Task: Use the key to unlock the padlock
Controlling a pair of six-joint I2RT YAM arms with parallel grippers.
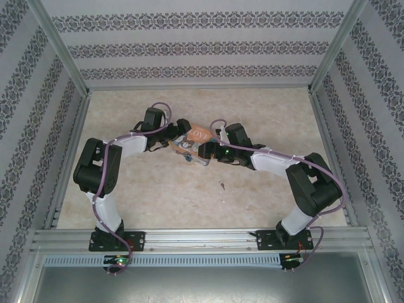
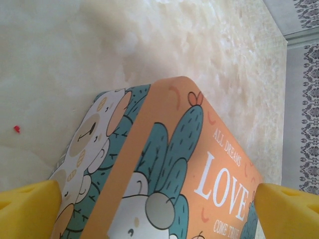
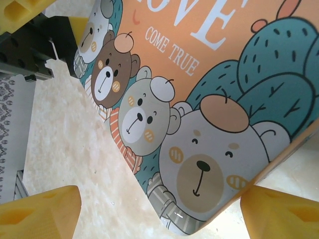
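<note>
Your key [image 1: 222,185] is a thin dark sliver lying loose on the worktop [image 1: 158,196]. It sits nearer the arm bases than the tin does, well apart from both pincers.

Padlock [image 1: 187,158] is a small blue spot at the tin's near edge, touching or just beside it. It's too small for you to read the shackle.

Tin [image 1: 192,140], orange with LOVE lettering, sits mid-worktop where the two arms meet.

Left pincer [image 2: 157,211] has its yellow fingers [image 2: 27,209] spread wide, one on either side of the tin, with the tin spanning the gap. Can't tell whether they press on it.

Right pincer [image 3: 159,214] is released, fingers wide, straddling the bear-printed corner of the tin. In the right wrist view, bare worktop shows between the lower-left finger and the tin, and the other finger is just beside the tin's edge.

Red speck [image 2: 16,129] lies on the worktop beside the tin. Patterned wall [image 1: 202,47] stands behind.
</note>
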